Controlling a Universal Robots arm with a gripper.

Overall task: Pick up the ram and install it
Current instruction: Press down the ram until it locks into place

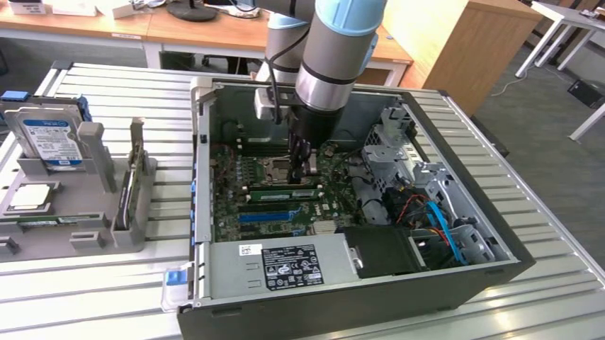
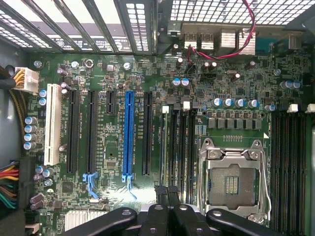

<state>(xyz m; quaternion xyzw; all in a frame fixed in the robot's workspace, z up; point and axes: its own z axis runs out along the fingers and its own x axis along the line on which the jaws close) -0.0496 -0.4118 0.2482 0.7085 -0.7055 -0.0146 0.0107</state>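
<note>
The ram (image 2: 164,147) is a thin green stick seen edge-on, standing in the memory slot beside the empty CPU socket (image 2: 234,182). In the exterior view the ram (image 1: 274,191) lies low on the motherboard inside the open computer case. My gripper (image 1: 307,178) reaches straight down into the case and meets the ram's top edge. My gripper (image 2: 167,189) is shut, with its black fingertips (image 2: 160,190) closed where the ram's edge ends under them. The rest of the ram's length is hidden beneath the fingers.
A long blue slot (image 2: 129,132) and black slots lie beside the memory slots. The power supply (image 1: 283,265), drive cage (image 1: 402,152) and coloured cables (image 1: 435,212) crowd the case. On the exterior view's left a grey fixture (image 1: 57,241) holds a hard drive (image 1: 49,138).
</note>
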